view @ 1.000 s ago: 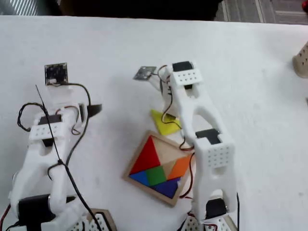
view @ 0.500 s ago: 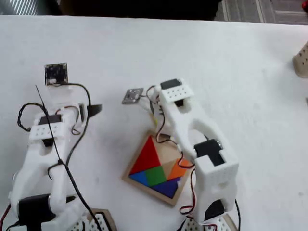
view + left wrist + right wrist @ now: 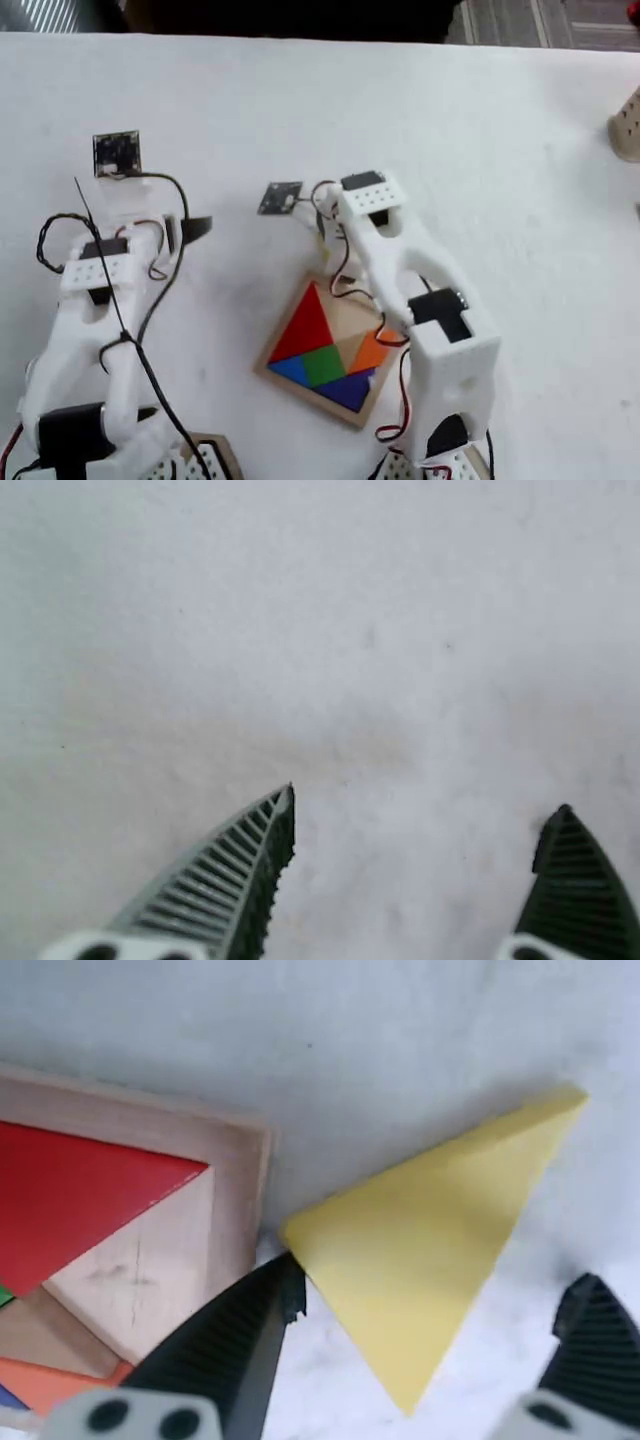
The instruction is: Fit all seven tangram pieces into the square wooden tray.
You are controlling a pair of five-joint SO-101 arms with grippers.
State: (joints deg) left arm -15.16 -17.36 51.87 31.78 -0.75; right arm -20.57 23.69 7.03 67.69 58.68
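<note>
While the tray lacks it, right gripper straddles triangle at tray's corner, wide, ungripped; left gripper wide, idle.

— What kind of place is this?
— A robot lab, I think. A white robot arm and a second arm sit on a big white table.
— How can you tell?
— Loose black and red wires hang off them. A small bare circuit board sticks out too. Grey floor shows past the table.
</note>
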